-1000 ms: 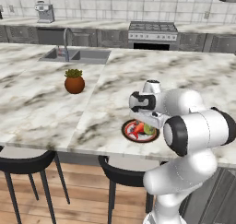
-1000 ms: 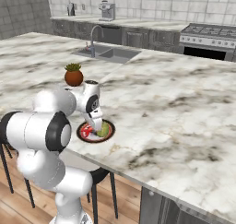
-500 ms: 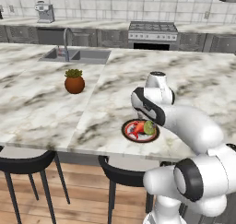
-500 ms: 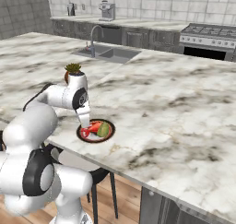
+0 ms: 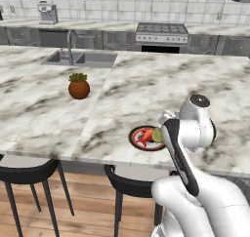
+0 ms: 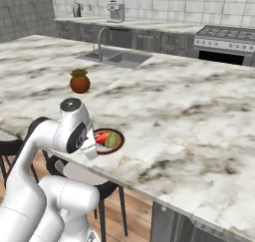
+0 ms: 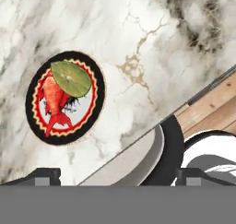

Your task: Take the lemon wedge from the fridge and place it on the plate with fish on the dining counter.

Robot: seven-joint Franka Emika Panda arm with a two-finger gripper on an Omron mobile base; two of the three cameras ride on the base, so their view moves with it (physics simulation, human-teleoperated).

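The plate with fish [image 5: 145, 138] [image 6: 107, 141] [image 7: 64, 98] sits near the front edge of the dining counter [image 5: 146, 85] [image 6: 199, 111]. The yellow-green lemon wedge [image 5: 157, 134] [image 6: 112, 140] [image 7: 71, 78] lies on the plate, partly over the red-orange fish [image 7: 55, 101]. My gripper [image 7: 117, 176] stands open with nothing between its fingertips [image 7: 44, 174], above the counter's edge and off to one side of the plate. In the base views my white arm stands just beside the plate. The fridge is out of view.
A terracotta pot with a green plant [image 5: 78, 86] [image 6: 79, 81] stands left of the plate. Farther back are the steel sink [image 5: 80, 59] and faucet [image 5: 71, 38]. Black stools [image 5: 29, 172] [image 5: 129, 185] stand under the counter's front edge. A stove [image 5: 161, 33] stands at the back wall.
My arm has folded back, carrying the hand from over the plate toward the counter's front edge. The lemon wedge stays on the plate.
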